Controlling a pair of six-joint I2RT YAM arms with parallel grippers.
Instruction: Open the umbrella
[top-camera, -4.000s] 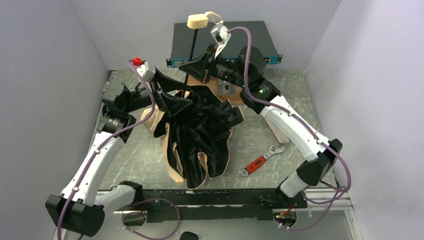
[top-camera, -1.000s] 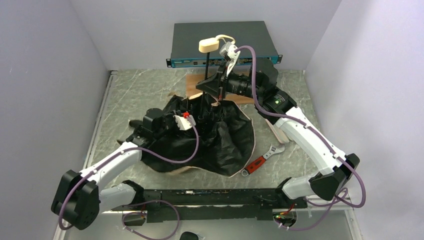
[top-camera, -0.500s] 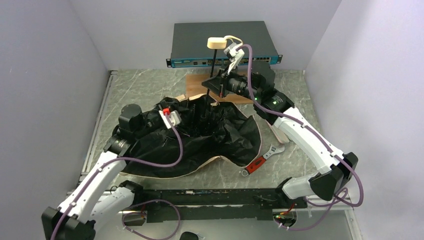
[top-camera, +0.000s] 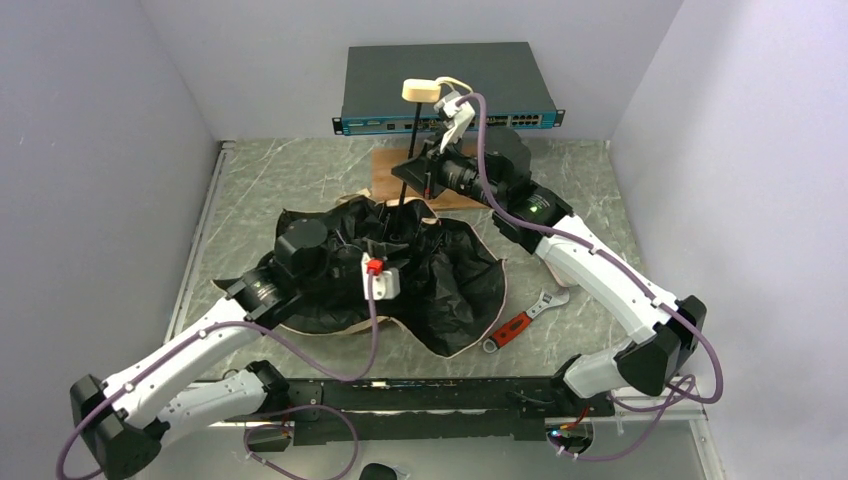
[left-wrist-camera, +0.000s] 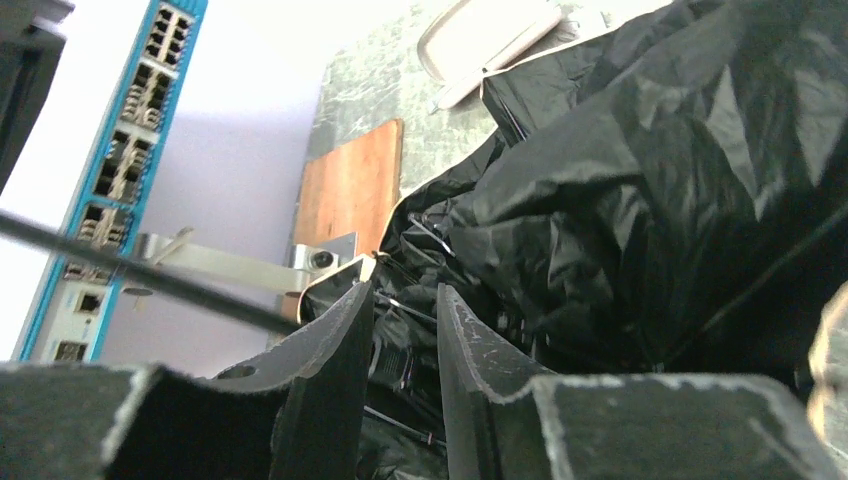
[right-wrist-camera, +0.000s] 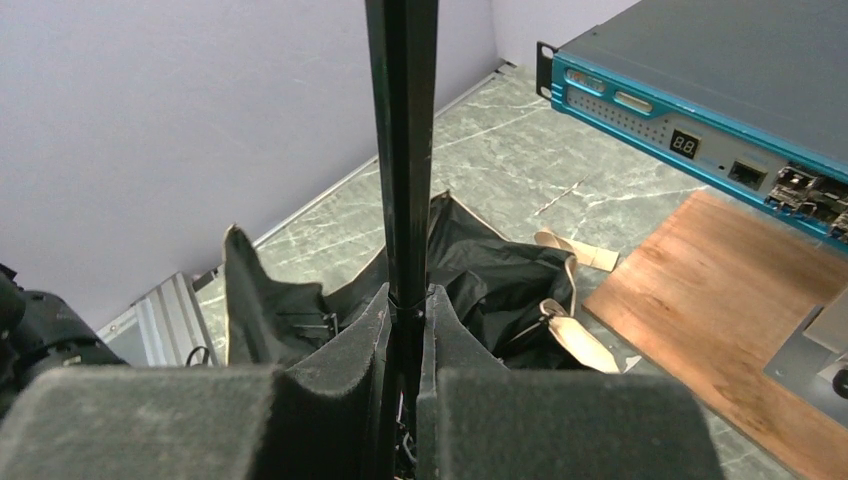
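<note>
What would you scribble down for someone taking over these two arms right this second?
Right gripper: shut on the umbrella by its shaft, holding it upright with the cream handle on top.
Left gripper: jaws narrowly apart, gripping nothing, low over the canopy near the foot of the shaft.
Done: shaft extended; fabric loose, black lining up, slumped on the table.
Left: the canopy is not spread; it must be pushed out and probably locked open.
</note>
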